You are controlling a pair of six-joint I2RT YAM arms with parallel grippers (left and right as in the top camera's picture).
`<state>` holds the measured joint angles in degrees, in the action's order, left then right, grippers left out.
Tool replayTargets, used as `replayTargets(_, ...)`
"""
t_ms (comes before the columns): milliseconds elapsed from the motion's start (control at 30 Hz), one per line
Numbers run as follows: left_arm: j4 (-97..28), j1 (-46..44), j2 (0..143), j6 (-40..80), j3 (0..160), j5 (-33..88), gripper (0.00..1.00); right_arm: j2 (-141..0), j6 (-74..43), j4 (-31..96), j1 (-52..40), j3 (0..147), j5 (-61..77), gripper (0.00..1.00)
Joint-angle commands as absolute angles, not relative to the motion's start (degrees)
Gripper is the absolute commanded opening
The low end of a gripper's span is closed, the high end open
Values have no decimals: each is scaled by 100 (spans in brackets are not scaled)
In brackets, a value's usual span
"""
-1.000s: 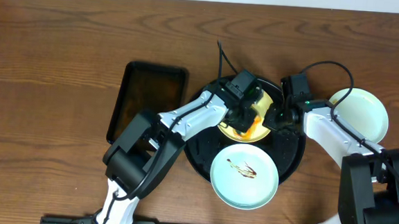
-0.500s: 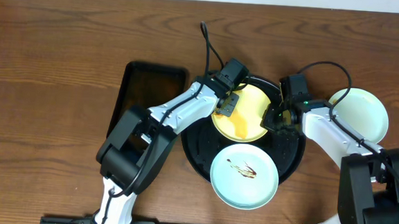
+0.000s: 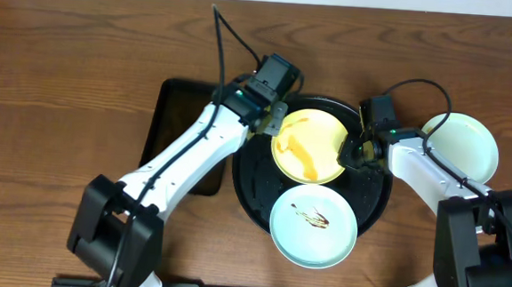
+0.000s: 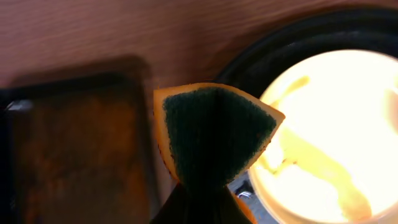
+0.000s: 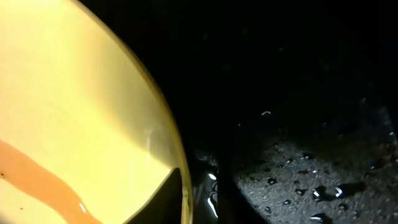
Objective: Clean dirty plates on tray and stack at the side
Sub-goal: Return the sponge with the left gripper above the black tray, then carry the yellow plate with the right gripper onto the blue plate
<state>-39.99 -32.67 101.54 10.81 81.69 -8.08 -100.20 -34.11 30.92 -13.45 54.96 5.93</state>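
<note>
The pale yellow plate [image 3: 309, 145] lies at the back of the round black tray [image 3: 253, 183] and carries a smeared orange streak. My right gripper [image 3: 348, 154] is slightly open at its right rim; the right wrist view shows the rim [image 5: 177, 155] between the fingers. My left gripper [image 3: 273, 122] is shut on the green-and-yellow sponge [image 4: 214, 137], held just left of the yellow plate [image 4: 329, 130], over the tray's rim. A mint-blue plate [image 3: 313, 224] with brown sauce sits at the tray's front. A clean pale plate [image 3: 462, 147] rests on the wood table at the right.
A rectangular black tray [image 3: 185, 135] lies left of the round tray, under my left arm; it also shows in the left wrist view [image 4: 74, 155]. Water drops dot the round tray's floor [image 5: 298, 180]. Bare wood tabletop [image 3: 64, 78] stretches to the far left.
My left gripper has lifted the sponge off the yellow plate and moved up and left to the tray's left rim. The right gripper and the plates have stayed put.
</note>
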Motion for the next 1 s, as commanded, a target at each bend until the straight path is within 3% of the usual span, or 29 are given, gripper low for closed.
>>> replayTargets(0,-4198,-2847,10136,1345,8263,-947,8,-10095,-3424,3079,-1358,5496,451,27)
replayTargets(67,-4329,-2543,10138,1557,8263,-928,8,-10095,-3420,3017,-1358,5496,451,31)
replayTargets(333,-4414,-1074,10184,1575,8145,1140,8,-10101,-3417,2869,-1358,5494,456,13)
replayTargets(467,-4504,-565,10261,1577,8053,1330,8,-10116,-3310,2869,-1358,5494,480,1)
replayTargets(967,-4670,-255,10276,1577,8007,1302,8,-9048,-1186,2683,-1358,5808,117,1)
